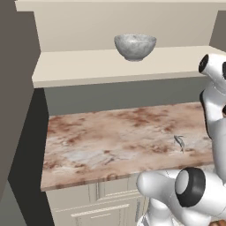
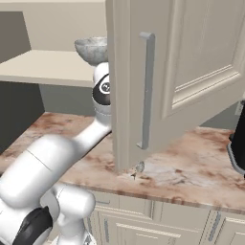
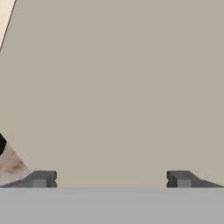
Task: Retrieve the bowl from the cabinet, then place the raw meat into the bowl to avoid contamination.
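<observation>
Round mottled grey-white stone bowl [image 1: 135,46] sits on beige shelf [image 1: 88,66] of cream cabinet [image 2: 191,72]; open door half-hides it in right view. Fingers [image 3: 43,178] spread wide, nothing between; hand view mostly blank beige panel.

The open cabinet door [image 2: 182,81] swings across the right base view and covers the right part of the bowl [image 2: 91,50] on the shelf, along with most of the arm past its dark joint. That door runs off the top and right edges. In the left base view the arm leaves the right edge, so the hand is cut off there. A small grey thing [image 1: 179,142] on the marble counter [image 1: 110,137] is too small to name.
</observation>
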